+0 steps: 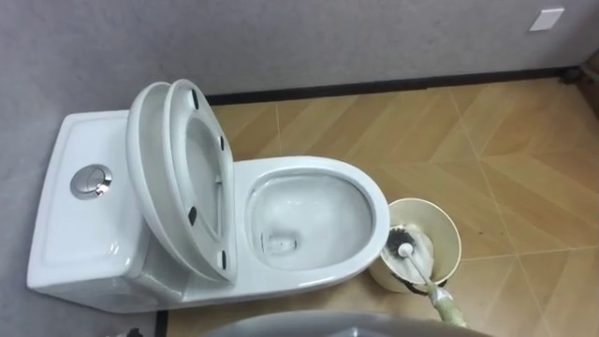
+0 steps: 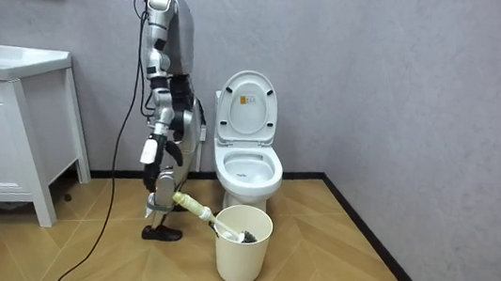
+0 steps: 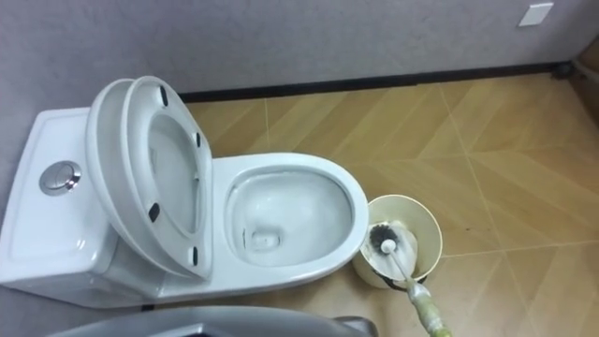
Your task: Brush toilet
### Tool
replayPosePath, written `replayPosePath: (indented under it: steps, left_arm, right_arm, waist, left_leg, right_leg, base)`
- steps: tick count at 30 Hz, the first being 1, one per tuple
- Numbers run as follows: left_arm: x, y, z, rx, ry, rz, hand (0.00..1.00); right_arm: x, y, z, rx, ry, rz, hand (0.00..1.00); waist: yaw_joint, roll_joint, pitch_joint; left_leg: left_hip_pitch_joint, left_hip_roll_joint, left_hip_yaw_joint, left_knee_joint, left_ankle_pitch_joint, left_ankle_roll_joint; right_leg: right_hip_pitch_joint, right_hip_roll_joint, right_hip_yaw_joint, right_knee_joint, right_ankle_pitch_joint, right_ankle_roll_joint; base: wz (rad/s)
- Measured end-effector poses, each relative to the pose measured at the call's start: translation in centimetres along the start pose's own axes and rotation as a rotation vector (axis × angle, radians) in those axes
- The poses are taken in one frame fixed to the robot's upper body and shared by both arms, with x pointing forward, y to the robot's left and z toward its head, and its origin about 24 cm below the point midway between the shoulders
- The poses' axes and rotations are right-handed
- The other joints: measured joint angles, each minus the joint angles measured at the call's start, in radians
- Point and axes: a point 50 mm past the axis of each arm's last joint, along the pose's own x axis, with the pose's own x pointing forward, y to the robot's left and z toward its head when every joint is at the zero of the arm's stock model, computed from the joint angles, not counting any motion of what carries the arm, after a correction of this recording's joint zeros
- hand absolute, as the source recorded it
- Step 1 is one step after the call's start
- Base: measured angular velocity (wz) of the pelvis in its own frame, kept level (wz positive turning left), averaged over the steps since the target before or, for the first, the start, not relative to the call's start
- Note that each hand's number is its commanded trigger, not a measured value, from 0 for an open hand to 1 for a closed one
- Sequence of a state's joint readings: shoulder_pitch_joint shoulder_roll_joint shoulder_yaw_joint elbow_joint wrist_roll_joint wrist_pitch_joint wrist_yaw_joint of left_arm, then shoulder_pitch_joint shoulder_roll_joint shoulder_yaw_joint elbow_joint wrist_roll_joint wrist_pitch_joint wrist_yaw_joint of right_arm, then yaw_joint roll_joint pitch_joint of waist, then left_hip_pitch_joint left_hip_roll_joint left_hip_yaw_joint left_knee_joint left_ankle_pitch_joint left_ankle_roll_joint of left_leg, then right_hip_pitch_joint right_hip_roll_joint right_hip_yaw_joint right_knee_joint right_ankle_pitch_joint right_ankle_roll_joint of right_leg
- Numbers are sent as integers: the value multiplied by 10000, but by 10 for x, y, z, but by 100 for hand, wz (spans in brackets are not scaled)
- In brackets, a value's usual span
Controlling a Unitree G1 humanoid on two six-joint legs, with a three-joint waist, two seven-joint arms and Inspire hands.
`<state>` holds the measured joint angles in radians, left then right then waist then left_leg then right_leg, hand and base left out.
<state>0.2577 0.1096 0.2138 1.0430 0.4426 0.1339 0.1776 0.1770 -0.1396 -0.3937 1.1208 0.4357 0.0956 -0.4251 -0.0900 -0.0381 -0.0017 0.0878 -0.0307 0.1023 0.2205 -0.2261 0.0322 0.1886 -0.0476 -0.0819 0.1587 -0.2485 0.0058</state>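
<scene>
The white toilet (image 1: 374,201) stands with its seat and lid (image 1: 192,178) tipped up against the tank, and the bowl is open. Right of the bowl is a cream bin (image 1: 447,234). The toilet brush (image 1: 404,247) has its dark bristle head at the bin's mouth. Its handle slopes down out of the lower right of the left eye view. In the room view the brush (image 2: 195,210) slants from the bin (image 2: 242,253) up toward my right hand (image 2: 159,179), which hangs low beside my leg and doesn't hold the handle. I stand beside the toilet, on the room view's left.
A round flush button (image 1: 91,181) sits on the tank top. Grey walls with a dark baseboard close in behind the toilet and beyond it. A white sink cabinet (image 2: 5,132) stands at the room view's left. Wooden floor stretches right of the bin.
</scene>
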Motion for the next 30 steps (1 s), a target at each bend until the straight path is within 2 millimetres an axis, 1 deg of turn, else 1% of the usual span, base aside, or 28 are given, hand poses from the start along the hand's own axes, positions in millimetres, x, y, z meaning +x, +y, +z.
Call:
replayPosePath:
  steps: [2, 3, 7, 9, 13, 14, 15, 17, 19, 20, 21, 22, 24, 25, 27, 28, 30]
  left_arm:
    - [0, 2, 1, 5, -51, 103, 0]
    - [1, 3, 2, -12, -139, 128, 0]
    - [1, 4, 6, -186, -267, 141, 0]
    - [3, 8, 14, -50, -608, 219, 0]
    - [4, 13, 32, 54, -1305, 315, 0]
    - [4, 15, 40, 40, -1599, 366, 0]
    - [4, 15, 47, 111, -1848, 393, 0]
    - [4, 16, 59, 117, -2138, 383, 0]
    - [4, 16, 66, 39, -2433, 366, 0]
    - [3, 17, 77, -233, -2756, 354, 0]
    - [3, 18, 81, -465, -2914, 302, 0]
    - [3, 18, 85, -515, -3035, 304, 0]
    - [1, 22, 98, -463, -3487, 362, 0]
    - [1, 22, 101, -432, -3575, 369, 0]
    - [-1, 23, 113, -355, -3926, 367, 0]
    - [-1, 23, 115, -396, -3989, 366, 0]
    - [-3, 23, 124, -528, -4231, 465, 0]
  right_arm:
    - [-1, 2, 7, -203, -474, -4, 0]
    - [-2, 4, 11, -464, -777, -7, 0]
    - [-5, 13, 27, -944, -1626, -94, 0]
    - [-9, 21, 37, -1557, -2242, -15, 0]
    - [-13, 30, 48, -2508, -3203, 145, 0]
    - [-14, 32, 50, -2611, -3392, 193, 0]
    - [-16, 35, 53, -2753, -3566, 226, 0]
    - [-18, 42, 57, -2867, -3731, 344, 0]
    - [-20, 48, 61, -2867, -3788, 427, 0]
    - [-21, 51, 65, -2961, -3868, 434, 0]
    - [-22, 54, 69, -3194, -4053, 485, 0]
    - [-23, 55, 70, -3297, -4124, 501, 0]
    - [-24, 60, 72, -3630, -4310, 620, 0]
    - [-24, 61, 73, -3696, -4321, 657, 0]
    - [-26, 66, 76, -3735, -4268, 742, 0]
    - [-28, 69, 79, -3729, -4314, 788, 0]
    - [-32, 76, 86, -3756, -4470, 884, 0]
  waist:
    - [67, 3, -4]
    - [132, -15, -22]
    - [160, -35, -39]
    - [210, -34, -41]
    - [365, -1, -35]
    - [396, -16, -45]
    - [415, 53, -66]
    - [440, 91, -15]
    - [439, 118, 80]
    - [436, 143, 76]
    - [457, 190, 110]
    - [465, 215, 117]
    - [518, 262, 134]
    - [540, 275, 137]
    - [667, 337, 152]
    - [698, 348, 159]
    - [714, 395, 205]
  left_leg:
    - [-60, 0, -4, 15, 0, 0]
    - [-120, 6, -2, 24, 4, 1]
    - [-395, 17, 11, 145, 3, 5]
    - [-646, 30, 0, 216, 4, 8]
    - [-1109, 38, -46, 383, -6, 27]
    - [-1326, 33, -127, 482, -11, 36]
    - [-1540, 34, -187, 577, -15, 46]
    - [-1849, 35, -264, 723, 1, 72]
    - [-2124, 34, -348, 888, 6, 80]
    - [-2392, 33, -394, 996, 8, 82]
    - [-2718, 36, -478, 1164, 9, 85]
    - [-2902, 41, -517, 1244, 15, 96]
    - [-3436, 87, -539, 1498, 42, 129]
    - [-3588, 98, -537, 1596, 42, 130]
    - [-4145, 155, -539, 1897, 42, 130]
    - [-4272, 170, -539, 1954, 44, 135]
    - [-4627, 182, -540, 2119, 75, 187]
  right_leg:
    - [-51, -4, -19, -20, 0, 0]
    - [-158, -3, -22, 7, 4, -1]
    - [-394, -3, -37, 120, 15, 5]
    - [-668, 5, -48, 224, 21, 6]
    - [-1017, 7, -94, 289, 43, 23]
    - [-1174, 8, -161, 304, 56, 29]
    - [-1383, 14, -188, 363, 73, 27]
    - [-1634, 11, -265, 526, 76, 26]
    - [-1888, 5, -367, 655, 76, 26]
    - [-2099, -4, -448, 689, 76, 26]
    - [-2333, -5, -527, 792, 77, 25]
    - [-2470, -7, -594, 873, 77, 25]
    - [-2981, 14, -605, 1073, 80, 20]
    - [-3131, 17, -607, 1145, 81, 17]
    - [-3702, 29, -652, 1530, 80, 17]
    - [-3839, 35, -663, 1608, 80, 16]
    - [-4239, 21, -682, 1888, 77, 13]
  base:
    - [0]
    - [0]
    - [1]
    - [0]
    - [5]
    - [15]
    - [15]
    - [12]
    - [16]
    - [17]
    - [17]
    - [14]
    - [6]
    - [0]
    - [0]
    - [0]
    - [0]
